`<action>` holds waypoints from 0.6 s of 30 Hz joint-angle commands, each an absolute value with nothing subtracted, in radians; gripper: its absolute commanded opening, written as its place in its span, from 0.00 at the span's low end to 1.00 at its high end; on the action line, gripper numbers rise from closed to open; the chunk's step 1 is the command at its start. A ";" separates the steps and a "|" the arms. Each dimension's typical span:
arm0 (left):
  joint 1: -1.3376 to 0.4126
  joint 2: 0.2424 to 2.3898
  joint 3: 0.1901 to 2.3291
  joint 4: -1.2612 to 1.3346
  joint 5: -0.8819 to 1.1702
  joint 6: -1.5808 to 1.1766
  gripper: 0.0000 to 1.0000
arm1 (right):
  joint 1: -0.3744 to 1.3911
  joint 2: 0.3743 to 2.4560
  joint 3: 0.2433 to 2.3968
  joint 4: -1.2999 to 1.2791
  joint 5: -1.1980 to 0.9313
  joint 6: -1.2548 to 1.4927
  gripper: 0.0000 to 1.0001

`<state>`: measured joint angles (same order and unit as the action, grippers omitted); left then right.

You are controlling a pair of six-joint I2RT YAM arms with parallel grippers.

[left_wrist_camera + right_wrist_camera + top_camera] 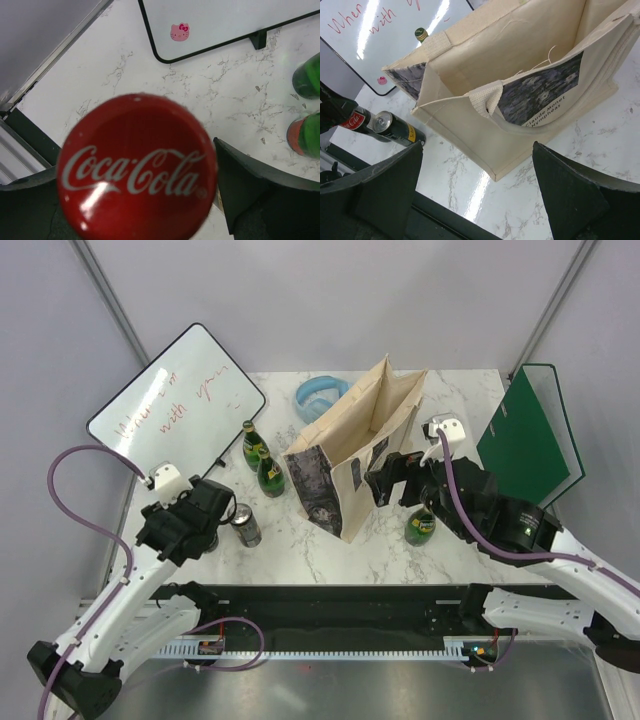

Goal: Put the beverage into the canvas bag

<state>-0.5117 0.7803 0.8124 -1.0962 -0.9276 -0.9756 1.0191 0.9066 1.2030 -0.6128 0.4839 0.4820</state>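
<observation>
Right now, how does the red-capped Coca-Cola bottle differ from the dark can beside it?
The dark Coca-Cola bottle is topped by a red branded screw cap; the dark metal can has a flat silver pull-tab top. The bottle stands between the left claw's fingers; the can stands free. Both are dark-bodied and upright on the white marble table.

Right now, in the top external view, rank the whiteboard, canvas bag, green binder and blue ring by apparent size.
1-2. whiteboard and canvas bag: about alike. The tall bag stands nearer the camera, so I leave them unranked.
3. green binder.
4. blue ring, clearly smallest.
</observation>
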 commanded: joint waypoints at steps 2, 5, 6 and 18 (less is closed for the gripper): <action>-0.505 0.807 0.804 -1.042 -0.979 -1.054 0.86 | 1.023 0.879 1.189 -0.588 0.511 0.469 0.98; -0.505 0.810 0.802 -1.035 -0.982 -1.054 0.83 | 1.023 0.868 1.184 -0.586 0.506 0.469 0.98; -0.505 0.810 0.804 -1.034 -0.982 -1.052 0.81 | 1.023 0.865 1.183 -0.589 0.505 0.468 0.98; -0.505 0.764 0.807 -1.012 -0.985 -1.003 0.13 | 1.023 0.838 1.158 -0.589 0.528 0.466 0.98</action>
